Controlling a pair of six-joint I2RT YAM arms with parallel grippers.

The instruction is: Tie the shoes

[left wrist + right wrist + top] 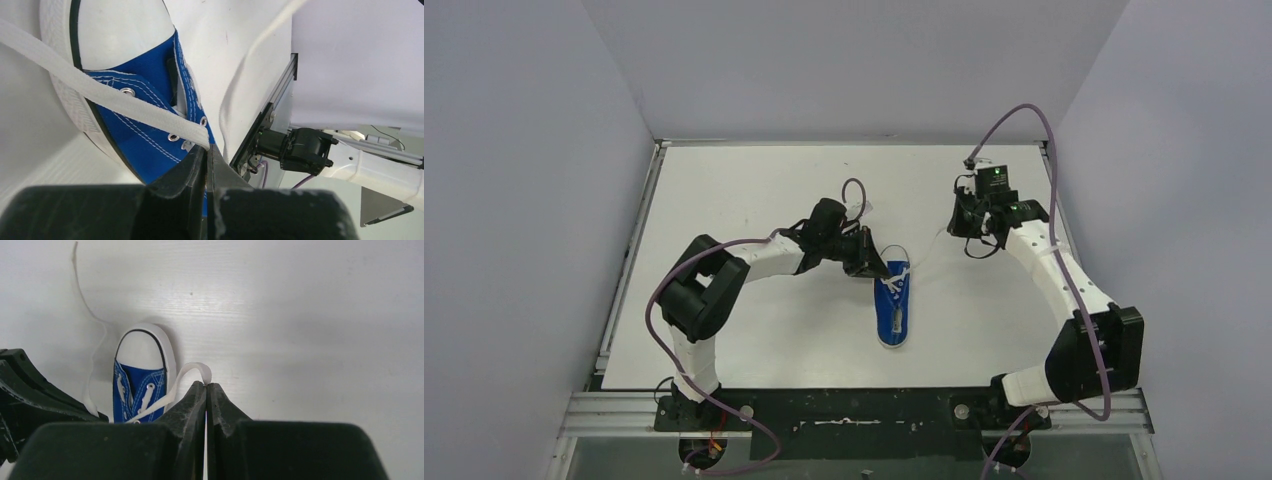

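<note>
The shoe (894, 310) is a small blue sneaker with a white toe cap, lying lengthwise mid-table. My left gripper (871, 265) sits at its far left end. In the left wrist view this gripper (207, 147) is shut on a flat white lace (100, 95) that runs taut across the blue upper (145, 135). My right gripper (957, 228) hovers back right of the shoe. In the right wrist view it (206, 385) is shut on the other lace (185, 372), which loops up from the eyelets of the shoe (140, 385).
A loose lace tail (92, 315) trails over the white table (754, 200) beyond the toe. Grey walls close in the back and both sides. An aluminium rail (634, 260) lines the table's left edge. The left gripper's black body (30, 390) shows beside the shoe.
</note>
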